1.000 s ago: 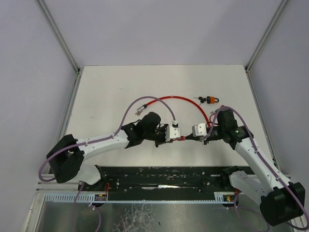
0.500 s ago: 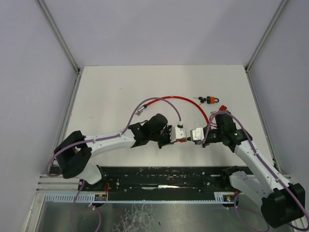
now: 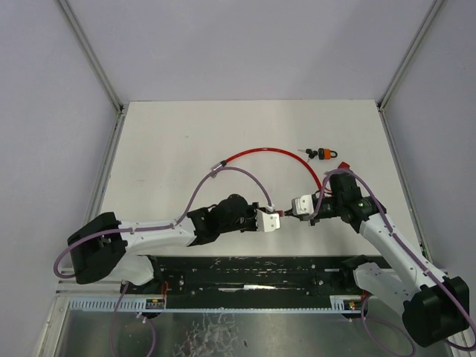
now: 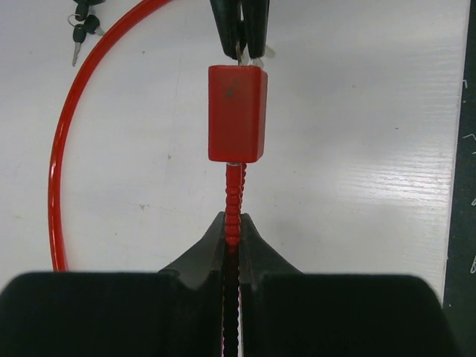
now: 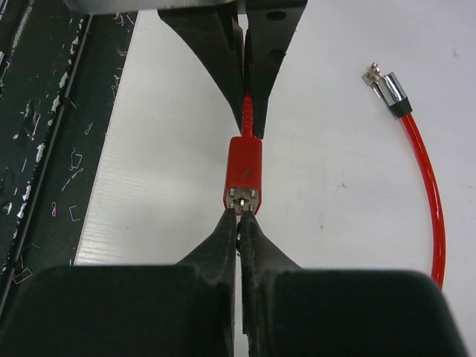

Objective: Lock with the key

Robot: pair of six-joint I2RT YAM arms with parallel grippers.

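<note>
Lock body [image 4: 236, 113]: long axis runs between both claws. Left claw [image 4: 232, 224] clamped on ribbed neck [image 4: 233, 195]; right claw [image 5: 239, 217] clamped on key [image 5: 239, 207] at opposite end.

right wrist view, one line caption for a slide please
Right gripper shut on the key in the red lock body; left gripper clamps its ribbed neck, cable tip free.

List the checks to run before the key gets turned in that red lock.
1. Hold on lock body: left gripper shut on its ribbed neck, ok.
2. Grip on key: right gripper shut on it at the lock's face, ok.
3. Key fully seated: cannot tell.
4. Cable's metal end plugged in: not ok, it lies loose on the table.
</note>
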